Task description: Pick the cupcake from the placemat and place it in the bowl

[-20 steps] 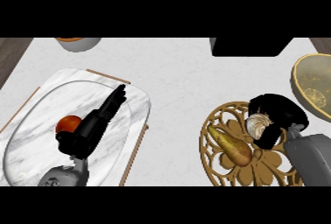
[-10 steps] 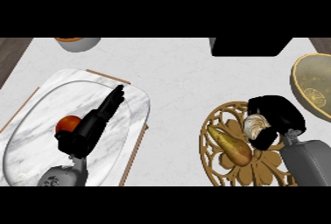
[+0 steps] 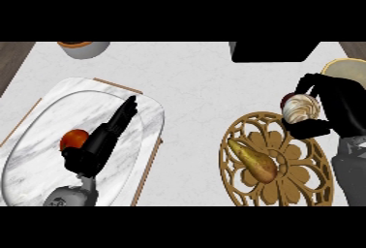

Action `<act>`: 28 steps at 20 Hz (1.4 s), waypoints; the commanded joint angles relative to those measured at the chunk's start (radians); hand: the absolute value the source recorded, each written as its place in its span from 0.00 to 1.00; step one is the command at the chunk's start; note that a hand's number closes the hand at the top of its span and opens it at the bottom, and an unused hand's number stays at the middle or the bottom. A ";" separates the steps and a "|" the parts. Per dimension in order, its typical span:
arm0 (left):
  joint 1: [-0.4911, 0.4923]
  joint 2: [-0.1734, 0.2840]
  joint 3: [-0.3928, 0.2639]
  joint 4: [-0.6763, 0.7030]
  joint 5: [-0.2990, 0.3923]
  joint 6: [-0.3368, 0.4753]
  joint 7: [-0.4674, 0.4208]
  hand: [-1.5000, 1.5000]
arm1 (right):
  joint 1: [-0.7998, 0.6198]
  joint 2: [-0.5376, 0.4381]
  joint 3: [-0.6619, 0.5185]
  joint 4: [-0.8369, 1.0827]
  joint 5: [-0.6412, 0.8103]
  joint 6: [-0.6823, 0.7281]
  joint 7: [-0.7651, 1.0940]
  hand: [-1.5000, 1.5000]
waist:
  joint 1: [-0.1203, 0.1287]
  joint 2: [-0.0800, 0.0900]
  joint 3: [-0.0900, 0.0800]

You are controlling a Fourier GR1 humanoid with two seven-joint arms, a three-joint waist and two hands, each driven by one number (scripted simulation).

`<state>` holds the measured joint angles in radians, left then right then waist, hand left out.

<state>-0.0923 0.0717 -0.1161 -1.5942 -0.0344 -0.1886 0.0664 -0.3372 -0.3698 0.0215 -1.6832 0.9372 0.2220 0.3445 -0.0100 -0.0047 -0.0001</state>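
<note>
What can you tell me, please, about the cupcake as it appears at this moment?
The cupcake shows a pale cream swirl of frosting with a thin reddish-brown edge at its upper left. It sits inside the right robot hand, whose black fingers curl round it and hide its base. It is off the golden openwork placemat, beside its upper right rim, short of the yellowish bowl at the right edge. Whether it is upright cannot be told.
</note>
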 commanded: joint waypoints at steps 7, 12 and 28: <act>-0.034 0.001 -0.002 -0.038 -0.013 -0.004 0.057 0.50 | -0.103 0.015 -0.221 0.031 -0.119 -0.068 0.032 1.00 | 0.015 0.005 0.000; 0.002 -0.018 -0.019 0.038 -0.044 0.003 -0.045 0.50 | -0.131 -0.135 -0.317 0.198 -0.091 -0.103 -0.085 1.00 | 0.015 0.007 0.000; -0.017 -0.022 -0.019 -0.003 -0.008 -0.031 0.017 0.50 | -0.276 -0.271 -0.383 0.920 -0.067 -0.109 -0.327 1.00 | 0.040 0.014 0.002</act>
<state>-0.1198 0.0586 -0.1172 -1.5931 -0.0405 -0.2146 0.0750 -0.5855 -0.6344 -0.3513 -0.9029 0.9063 0.0180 0.0381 0.0248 0.0079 0.0011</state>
